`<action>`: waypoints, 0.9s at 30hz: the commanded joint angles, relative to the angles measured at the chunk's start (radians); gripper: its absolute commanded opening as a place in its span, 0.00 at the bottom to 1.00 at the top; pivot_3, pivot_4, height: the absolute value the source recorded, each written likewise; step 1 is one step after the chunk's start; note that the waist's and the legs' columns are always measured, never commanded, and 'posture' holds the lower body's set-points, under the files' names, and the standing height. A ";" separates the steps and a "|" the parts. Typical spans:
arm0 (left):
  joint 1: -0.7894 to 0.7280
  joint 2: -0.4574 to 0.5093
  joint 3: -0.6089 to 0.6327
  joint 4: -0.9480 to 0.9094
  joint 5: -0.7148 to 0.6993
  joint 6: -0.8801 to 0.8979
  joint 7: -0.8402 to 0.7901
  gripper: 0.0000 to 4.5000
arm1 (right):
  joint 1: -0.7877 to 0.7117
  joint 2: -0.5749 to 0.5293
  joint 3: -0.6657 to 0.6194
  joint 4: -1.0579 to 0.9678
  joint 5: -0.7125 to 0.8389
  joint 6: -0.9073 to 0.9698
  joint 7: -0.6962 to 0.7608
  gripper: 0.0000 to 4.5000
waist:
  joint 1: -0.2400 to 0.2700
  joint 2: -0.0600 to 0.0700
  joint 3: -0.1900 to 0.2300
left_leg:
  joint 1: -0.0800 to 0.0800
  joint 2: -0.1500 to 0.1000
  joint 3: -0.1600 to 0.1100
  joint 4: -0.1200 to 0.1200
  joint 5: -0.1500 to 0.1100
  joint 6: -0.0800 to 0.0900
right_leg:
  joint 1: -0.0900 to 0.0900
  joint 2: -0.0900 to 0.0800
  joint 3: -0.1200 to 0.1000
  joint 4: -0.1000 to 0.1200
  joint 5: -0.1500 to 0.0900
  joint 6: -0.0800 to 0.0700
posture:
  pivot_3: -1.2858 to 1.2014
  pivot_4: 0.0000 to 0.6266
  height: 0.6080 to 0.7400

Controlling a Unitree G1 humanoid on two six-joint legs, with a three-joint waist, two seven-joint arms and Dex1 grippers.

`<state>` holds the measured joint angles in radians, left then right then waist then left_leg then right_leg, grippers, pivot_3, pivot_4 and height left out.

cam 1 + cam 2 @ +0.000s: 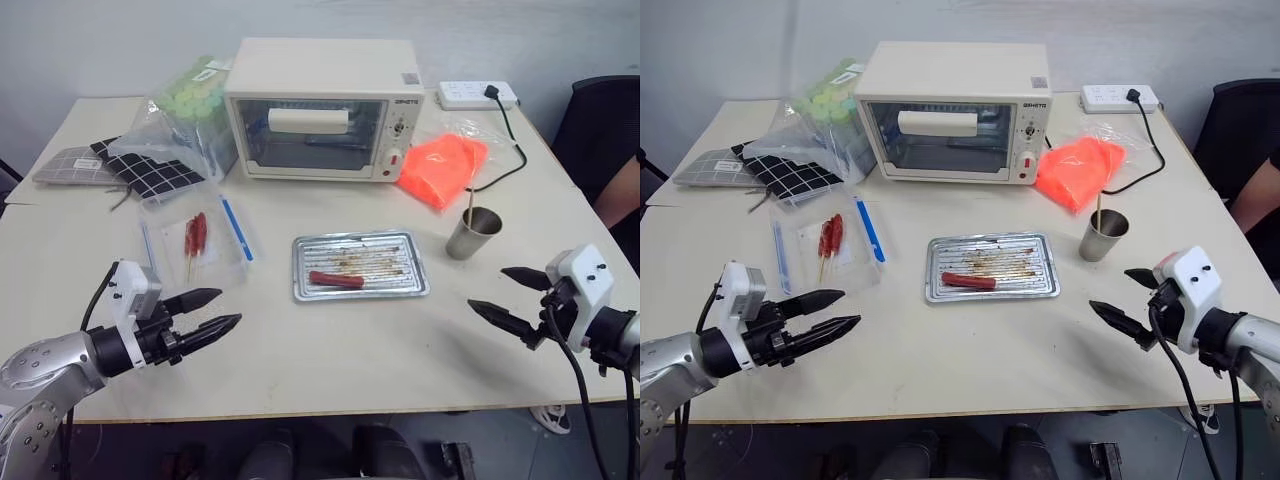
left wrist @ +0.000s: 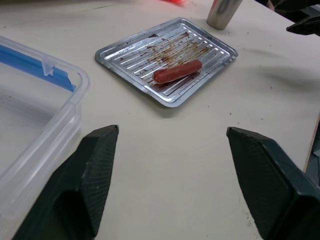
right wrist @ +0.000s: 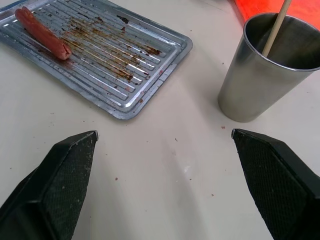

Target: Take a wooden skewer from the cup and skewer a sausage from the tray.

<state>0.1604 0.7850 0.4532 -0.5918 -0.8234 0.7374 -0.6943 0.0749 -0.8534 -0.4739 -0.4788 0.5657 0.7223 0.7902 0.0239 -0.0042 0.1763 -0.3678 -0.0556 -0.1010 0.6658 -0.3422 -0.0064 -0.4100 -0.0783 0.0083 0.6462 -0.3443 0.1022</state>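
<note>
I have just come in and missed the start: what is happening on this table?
Nothing is picked up yet. The left gripper and the right gripper hover open over the table's near edge, both empty. One wooden skewer stands in the cup. The sausage lies in the tray, not yet skewered.

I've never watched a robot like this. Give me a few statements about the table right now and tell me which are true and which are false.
1. The sausage lies on the tray. True.
2. The wooden skewer is already stuck through the sausage. False: it stands in the cup.
3. Both claws are open and hold nothing. True: the left claw and the right claw hang over bare table.
4. The cup stands inside the toaster oven. False: it stands on the table, right of the tray.
5. The tray is spotless. False: it has brown streaks.
</note>
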 commanded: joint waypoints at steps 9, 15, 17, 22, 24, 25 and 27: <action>-0.006 0.009 0.014 -0.016 -0.014 -0.009 -0.011 0.87 | -0.008 -0.016 -0.005 -0.014 0.012 0.000 0.007 1.00 | 0.000 0.000 0.000 | 0.000 0.000 0.000 0.000 0.000 0.000 | 0.000 0.000 0.000 0.000 0.000 0.000 | 0.52 0.24 1.00; -0.014 -0.009 -0.025 -0.028 -0.033 -0.005 -0.013 0.99 | -0.005 -0.001 -0.016 -0.015 0.040 0.030 -0.004 1.00 | 0.000 0.000 0.000 | 0.000 0.000 0.000 0.000 0.000 0.000 | 0.000 0.000 0.000 0.000 0.000 0.000 | 0.52 0.24 1.00; -0.028 -0.008 -0.045 -0.029 -0.017 -0.013 -0.003 0.99 | -0.006 -0.005 -0.018 -0.020 0.036 0.030 -0.008 1.00 | 0.000 0.000 0.000 | 0.000 0.000 0.000 0.000 0.000 0.000 | 0.000 0.000 0.000 0.000 0.000 0.000 | 0.52 0.24 1.00; -0.139 0.003 -0.105 -0.013 -0.055 -0.002 -0.027 0.99 | -0.100 0.018 -0.048 -0.011 0.106 0.080 -0.068 1.00 | 0.000 0.000 0.000 | 0.000 0.000 0.000 0.001 0.000 0.000 | 0.000 0.000 0.000 0.001 0.000 0.000 | 0.52 0.24 1.00; -0.233 0.010 -0.157 0.007 -0.070 0.009 -0.057 0.99 | -0.174 0.019 -0.044 0.008 0.127 0.100 -0.100 1.00 | -0.001 0.000 0.000 | 0.000 0.000 0.000 0.002 0.000 0.000 | 0.000 0.000 0.000 0.002 0.000 0.000 | 0.52 0.24 1.00; -0.285 0.011 -0.184 0.025 -0.075 0.015 -0.075 0.99 | -0.220 0.020 -0.031 0.025 0.128 0.103 -0.118 1.00 | -0.001 0.000 0.000 | 0.000 0.000 0.000 0.002 0.000 0.000 | 0.000 0.000 0.000 0.002 0.000 0.000 | 0.52 0.24 1.00; -0.389 0.011 -0.236 0.065 -0.074 0.027 -0.104 0.99 | -0.318 0.029 0.002 0.074 0.123 0.110 -0.158 1.00 | -0.001 0.000 0.000 | 0.000 0.000 0.000 0.002 0.000 0.000 | 0.000 0.000 0.000 0.002 0.000 0.000 | 0.52 0.24 1.00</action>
<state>-0.1776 0.7869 0.2465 -0.5499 -0.8790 0.7597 -0.7657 -0.1908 -0.8330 -0.4757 -0.4280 0.6770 0.8306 0.6719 0.0229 -0.0041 0.1762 -0.3679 -0.0562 -0.1009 0.6680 -0.3421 -0.0066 -0.4101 -0.0782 0.0080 0.6482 -0.3442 0.1024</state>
